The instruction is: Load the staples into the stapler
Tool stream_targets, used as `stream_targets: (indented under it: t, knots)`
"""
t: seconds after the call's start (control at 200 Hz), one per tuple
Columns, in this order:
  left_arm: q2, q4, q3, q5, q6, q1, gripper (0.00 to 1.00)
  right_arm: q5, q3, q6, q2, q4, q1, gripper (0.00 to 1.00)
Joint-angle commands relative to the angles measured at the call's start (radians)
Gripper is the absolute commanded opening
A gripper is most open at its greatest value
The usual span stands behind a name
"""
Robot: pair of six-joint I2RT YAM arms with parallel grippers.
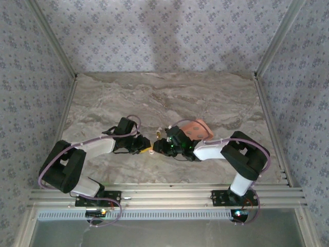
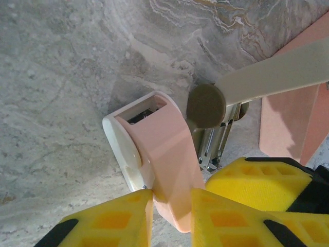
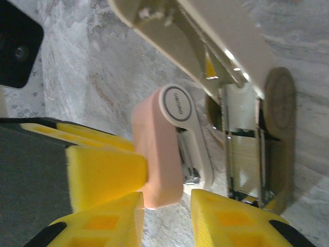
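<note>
The stapler (image 2: 164, 154), pink with a white side, is closed above the marble table. My left gripper (image 2: 172, 198) is shut on its pink body. The cream arm (image 2: 272, 77) of a second, open stapler, with a round dark pad, crosses above. The bare metal channel (image 3: 244, 159) holds a ribbed grey strip that looks like staples. My right gripper (image 3: 167, 206) faces the left one. Its fingers stand on either side of the stapler's pink end (image 3: 157, 154), with a small gap at the right finger. From above, the left gripper (image 1: 139, 145) and right gripper (image 1: 163, 146) meet at the table's middle.
A salmon-pink tray (image 1: 198, 128) sits just behind the right gripper and shows at the right edge of the left wrist view (image 2: 293, 118). Metal rails border the marble table (image 1: 154, 98) on both sides. The far half is open marble.
</note>
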Motion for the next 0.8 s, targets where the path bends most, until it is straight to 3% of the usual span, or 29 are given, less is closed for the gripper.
stream_targets:
  t: [0.0, 0.355, 0.795]
  knots:
    - [0.074, -0.193, -0.028, -0.089, 0.058, 0.001, 0.24, 0.003, 0.024, 0.001, -0.008, -0.031, 0.007, 0.30]
    - [0.103, -0.305, -0.002, -0.149, 0.138, 0.002, 0.20, 0.057, 0.018, -0.048, -0.066, -0.109, 0.004, 0.30]
    - [0.121, -0.279, -0.006, -0.167, 0.154, 0.003, 0.20, 0.060, 0.030, -0.051, -0.067, -0.131, 0.009, 0.30]
